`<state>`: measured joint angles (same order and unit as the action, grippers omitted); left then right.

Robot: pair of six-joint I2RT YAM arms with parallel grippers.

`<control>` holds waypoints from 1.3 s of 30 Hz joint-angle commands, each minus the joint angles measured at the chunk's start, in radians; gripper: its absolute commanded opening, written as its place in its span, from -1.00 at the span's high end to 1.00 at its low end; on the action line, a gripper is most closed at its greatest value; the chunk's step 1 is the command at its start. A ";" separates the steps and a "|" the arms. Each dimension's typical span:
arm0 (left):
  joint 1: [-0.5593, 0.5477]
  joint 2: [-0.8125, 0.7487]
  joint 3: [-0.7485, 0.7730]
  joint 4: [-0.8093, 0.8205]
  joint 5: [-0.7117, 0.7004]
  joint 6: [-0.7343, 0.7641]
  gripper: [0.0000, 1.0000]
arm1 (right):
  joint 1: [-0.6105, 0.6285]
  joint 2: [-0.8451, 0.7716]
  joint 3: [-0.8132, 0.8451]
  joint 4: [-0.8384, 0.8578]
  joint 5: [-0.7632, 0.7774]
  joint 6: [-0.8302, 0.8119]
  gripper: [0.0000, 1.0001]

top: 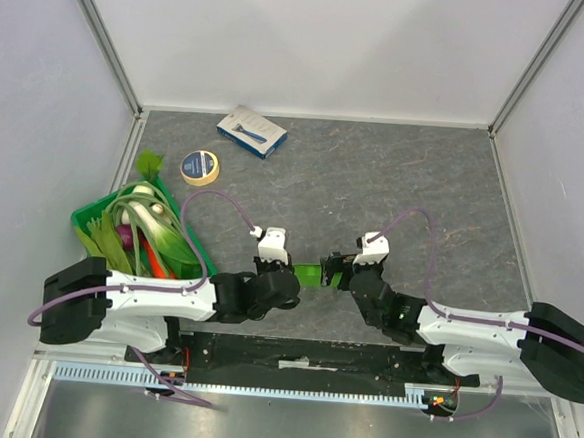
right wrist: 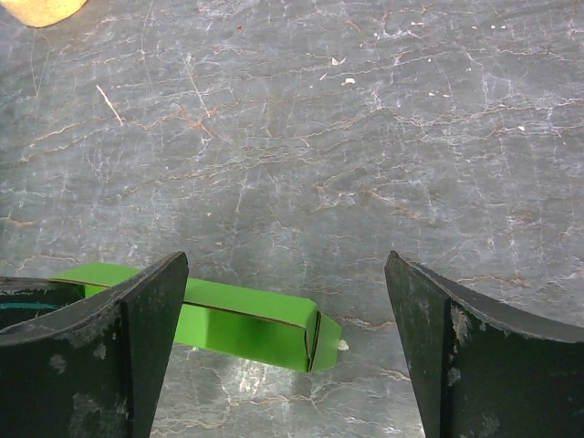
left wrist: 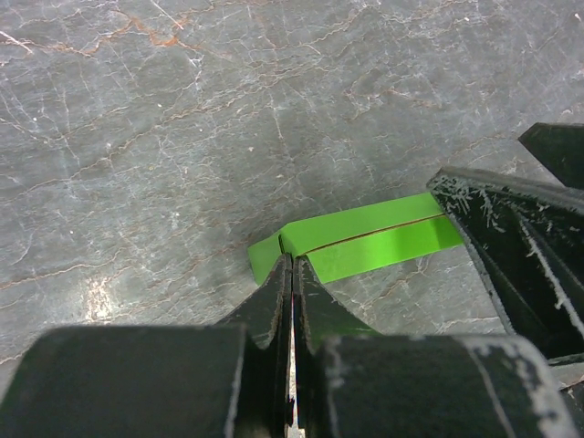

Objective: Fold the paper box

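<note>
Lime-green paper box [top: 310, 275] at near middle of grey table [top: 395, 186], between the two arms, left claw [left wrist: 292, 266] pinched tight on one end of the card, right claw [right wrist: 286, 265] spread wide, other box end between its fingers, ungripped

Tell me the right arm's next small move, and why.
Probably close the right gripper on the paper box. Its fingers stand wide open with the box's free end lying in the gap between them, while the left gripper is shut on the other end, so the box looks ready to be held from both sides.
</note>
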<state>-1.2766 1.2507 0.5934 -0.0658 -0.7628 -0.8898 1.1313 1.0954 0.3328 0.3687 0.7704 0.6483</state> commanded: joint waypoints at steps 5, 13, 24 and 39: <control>-0.023 0.049 0.005 -0.155 0.011 -0.057 0.93 | 0.045 0.043 -0.089 0.197 0.109 -0.030 -0.92; -0.044 -0.046 -0.041 -0.152 0.036 -0.066 0.18 | 0.099 0.110 -0.161 0.266 0.184 0.013 -0.91; -0.035 -0.502 -0.127 -0.109 0.336 0.017 0.07 | 0.125 0.109 -0.193 0.251 0.210 0.042 -0.91; 0.385 -0.183 -0.036 0.312 0.720 0.087 0.75 | 0.125 0.063 -0.164 0.168 0.210 0.063 -0.93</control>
<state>-0.9272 1.0374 0.6003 0.0410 -0.1524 -0.8471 1.2530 1.1492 0.1818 0.6651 0.9405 0.7227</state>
